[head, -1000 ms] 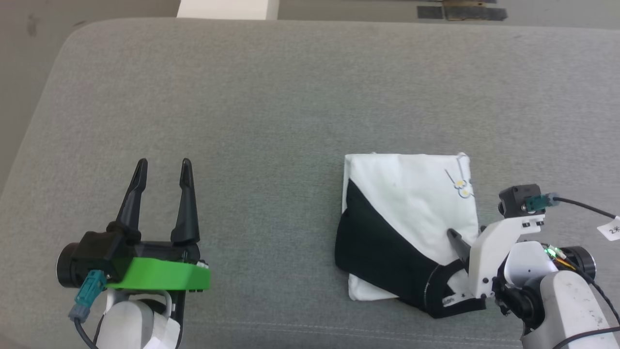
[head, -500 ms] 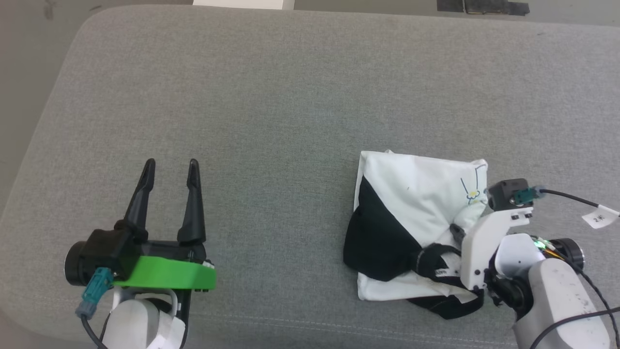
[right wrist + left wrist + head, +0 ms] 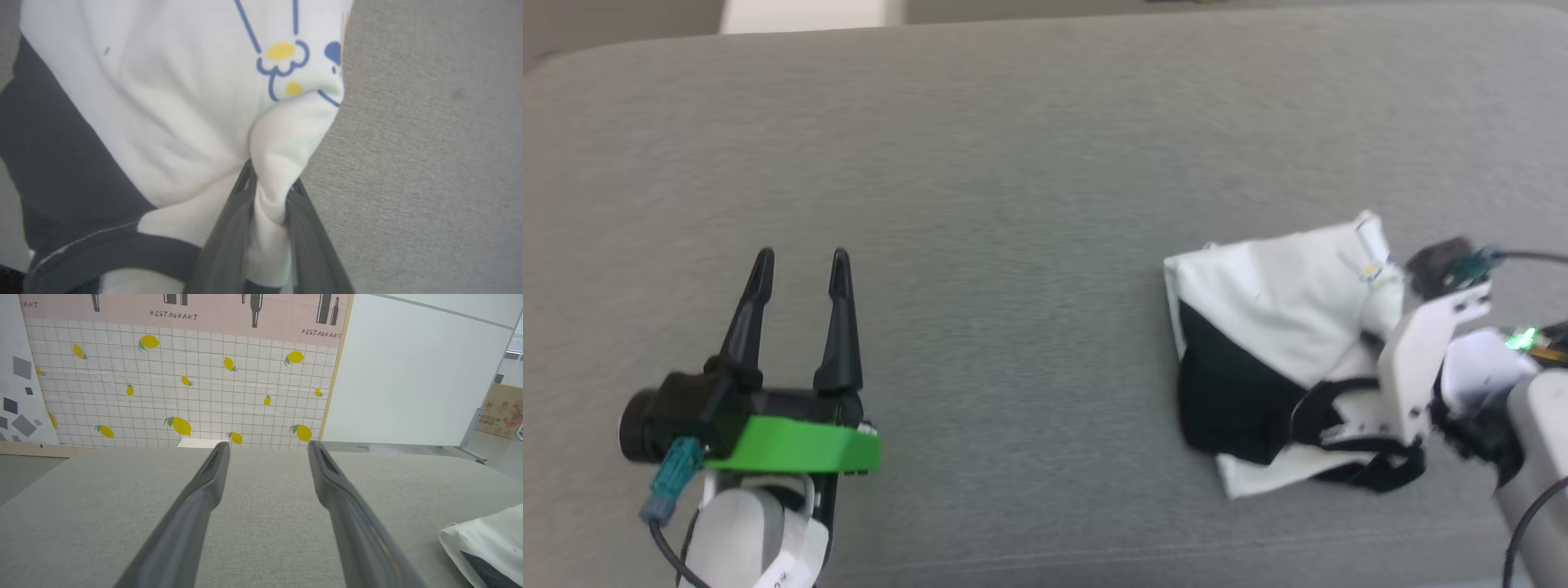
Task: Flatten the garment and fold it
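On the grey cushion [image 3: 1013,163], right gripper [image 3: 271,183] is pinching a white fold of the garment [image 3: 1274,286]; left gripper [image 3: 799,263] is idling open, empty. Spreading likely needs both.

A broad bare stretch of the grey cushion [image 3: 1029,163] lies open from 9 through 12 to 2 o'clock in the head view. The gap between the left pincer [image 3: 801,255] and the garment [image 3: 1258,286] is unobstructed. At 3 to 4 o'clock the way is blocked by the bunched garment, which is pinched in the right pincer [image 3: 270,183]. Beyond the cushion's far edge, passage is closed off by a lemon-printed panel [image 3: 184,384].
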Controlling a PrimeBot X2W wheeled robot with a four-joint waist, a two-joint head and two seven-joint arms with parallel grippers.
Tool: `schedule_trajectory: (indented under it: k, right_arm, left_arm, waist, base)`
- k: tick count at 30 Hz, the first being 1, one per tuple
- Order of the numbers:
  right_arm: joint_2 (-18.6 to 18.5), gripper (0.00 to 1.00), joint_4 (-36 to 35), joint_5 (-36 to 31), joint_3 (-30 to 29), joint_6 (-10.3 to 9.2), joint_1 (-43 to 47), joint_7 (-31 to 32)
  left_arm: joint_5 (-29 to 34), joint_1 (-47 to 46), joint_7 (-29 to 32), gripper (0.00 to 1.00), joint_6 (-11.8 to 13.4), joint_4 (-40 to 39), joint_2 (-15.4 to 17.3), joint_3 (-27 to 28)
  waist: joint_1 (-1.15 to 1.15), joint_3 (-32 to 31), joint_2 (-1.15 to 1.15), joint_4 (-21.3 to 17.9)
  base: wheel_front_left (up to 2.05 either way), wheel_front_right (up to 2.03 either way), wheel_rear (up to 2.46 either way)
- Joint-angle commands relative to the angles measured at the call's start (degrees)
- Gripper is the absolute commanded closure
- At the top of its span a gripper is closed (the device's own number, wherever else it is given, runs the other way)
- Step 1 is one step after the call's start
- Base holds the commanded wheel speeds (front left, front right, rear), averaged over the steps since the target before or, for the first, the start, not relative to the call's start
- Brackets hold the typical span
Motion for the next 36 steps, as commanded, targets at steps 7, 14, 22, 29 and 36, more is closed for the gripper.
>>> schedule_trajectory:
  k: [7,14,22,29,36]
  right_arm:
    - [-4.09,1.0,5.06,1.08,-1.87,-0.12,-8.79,-1.82]
    - [-9.65,1.0,11.38,0.03,-7.11,-0.12,-14.83,-4.76]
    - [-15.7,1.0,17.44,-4.37,-14.79,-0.12,-19.64,-8.02]
    - [-18.22,1.0,22.07,-8.82,-19.15,-0.12,-24.01,-12.28]
    - [-18.6,0.0,27.03,-13.68,-23.92,-0.12,-28.03,-14.21]
  left_arm:
    - [1.79,-5.31,-0.21,0.0,-0.37,0.06,2.32,-1.09]
    - [3.46,-9.08,-0.21,0.0,-0.27,-1.23,4.85,-1.81]
    - [4.26,-10.65,-0.06,0.0,0.8,-4.84,6.2,-0.88]
    - [4.69,-10.88,0.67,0.0,1.33,-7.58,7.13,-0.73]
    - [4.68,-10.23,0.77,0.0,1.9,-8.1,7.59,-0.55]
  waist:
    - [0.0,12.5,0.0,-15.35]
    - [0.0,21.3,0.0,-13.62]
    - [0.0,28.73,0.0,-9.73]
    - [0.0,32.05,0.0,-7.73]
    - [0.0,31.07,0.0,-7.43]
  base:
    - [0.0,0.0,0.0]
    - [0.0,0.0,0.0]
    - [0.0,0.0,0.0]
    - [0.0,0.0,0.0]
    - [0.0,0.0,0.0]
